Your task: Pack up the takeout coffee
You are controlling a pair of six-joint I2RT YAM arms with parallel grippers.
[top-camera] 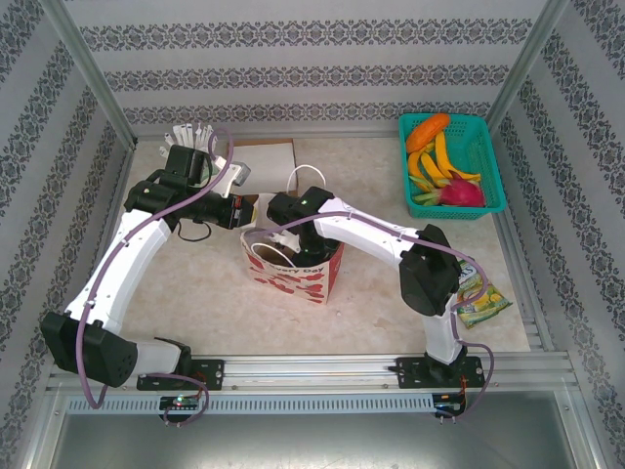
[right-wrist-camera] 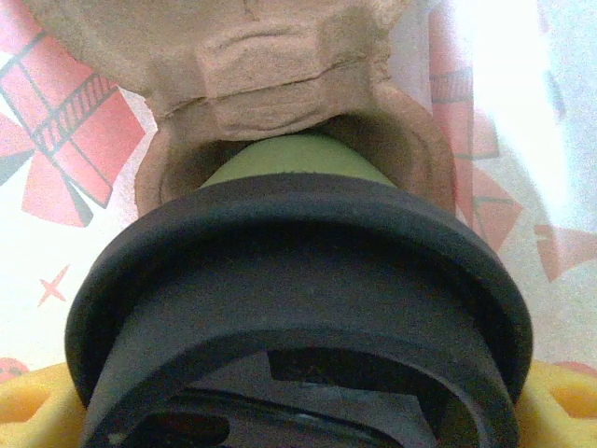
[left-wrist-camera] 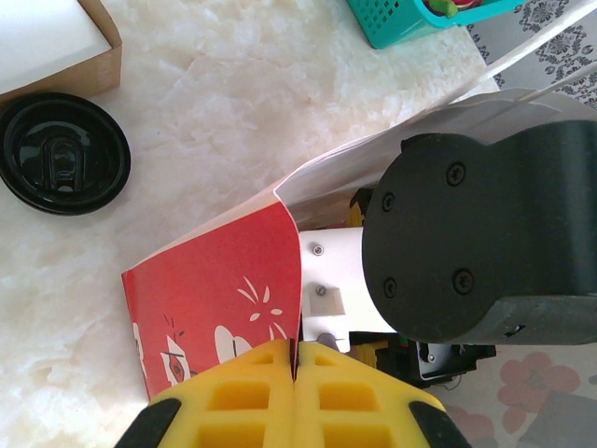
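The takeout coffee (right-wrist-camera: 297, 280), green-sided with a black lid, sits low in a pocket of a brown pulp cup carrier (right-wrist-camera: 270, 65) inside the red-and-white paper bag (top-camera: 305, 278). My right gripper (right-wrist-camera: 298, 415) reaches down into the bag, its yellow fingers (right-wrist-camera: 26, 403) on either side of the lid, shut on the cup. In the top view the right gripper (top-camera: 277, 241) is at the bag's mouth. My left gripper (left-wrist-camera: 296, 364) is shut on the bag's (left-wrist-camera: 219, 299) upper edge, pinching the red paper between its yellow pads; from above the left gripper (top-camera: 250, 211) is at the bag's far-left rim.
A loose black lid (left-wrist-camera: 62, 153) lies on the table beside a cardboard box (left-wrist-camera: 56, 47). A teal basket (top-camera: 485, 161) of fruit stands at the back right, and a yellow-green snack packet (top-camera: 482, 299) lies by the right arm. A cup of white sticks (top-camera: 191, 136) stands at the back left.
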